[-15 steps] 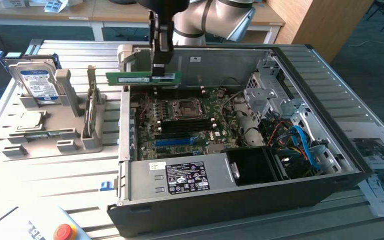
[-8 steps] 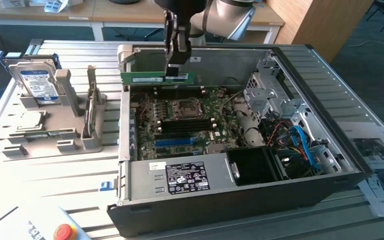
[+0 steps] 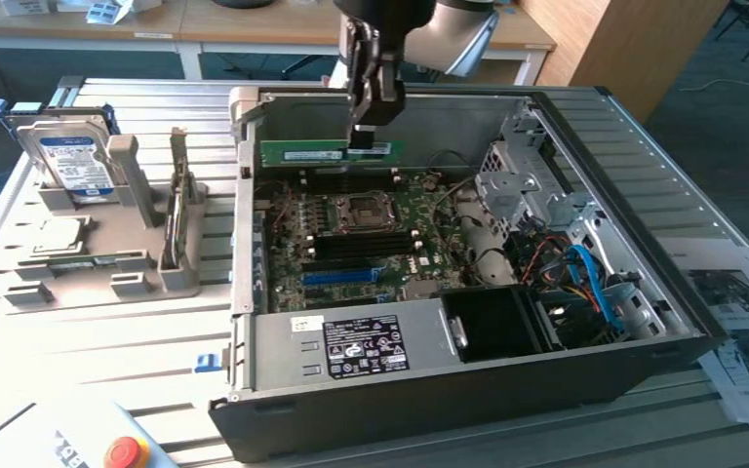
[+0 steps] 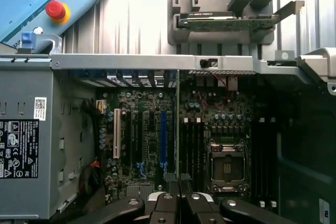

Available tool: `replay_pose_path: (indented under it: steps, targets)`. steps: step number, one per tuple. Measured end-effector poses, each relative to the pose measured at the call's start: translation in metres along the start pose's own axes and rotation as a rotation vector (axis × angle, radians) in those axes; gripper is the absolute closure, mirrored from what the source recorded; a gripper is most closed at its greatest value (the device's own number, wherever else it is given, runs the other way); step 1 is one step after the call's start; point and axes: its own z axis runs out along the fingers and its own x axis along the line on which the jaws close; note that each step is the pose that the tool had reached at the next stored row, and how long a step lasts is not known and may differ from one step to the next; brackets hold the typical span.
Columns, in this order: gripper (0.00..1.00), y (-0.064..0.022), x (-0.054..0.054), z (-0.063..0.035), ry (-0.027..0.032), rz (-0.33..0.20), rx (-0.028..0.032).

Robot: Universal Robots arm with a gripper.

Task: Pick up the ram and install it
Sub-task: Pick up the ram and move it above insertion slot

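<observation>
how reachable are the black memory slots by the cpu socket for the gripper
Probably yes: the black case lies open, nothing covers the slots, and the gripper holds the thin green ram stick.

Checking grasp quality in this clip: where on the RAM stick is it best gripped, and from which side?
Grip the RAM stick by its upper long edge, coming from above and pinching its two flat faces. It stands on edge over the motherboard, so the lower edge should stay free. The hand holds it this way, off-centre toward the exterior view's right.
</observation>
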Motion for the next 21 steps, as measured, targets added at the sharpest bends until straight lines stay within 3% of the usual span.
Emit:
replay_pose_path:
  steps: [10, 17, 21]
  targets:
    - [0.88, -0.0302, 0.000, -0.0015, 0.0000, 0.000, 0.0000]
    - [0.88, -0.0316, 0.000, -0.0013, -0.0003, 0.000, 0.0001]
    - [0.88, -0.0318, 0.000, 0.0038, -0.0001, 0.000, 0.0002]
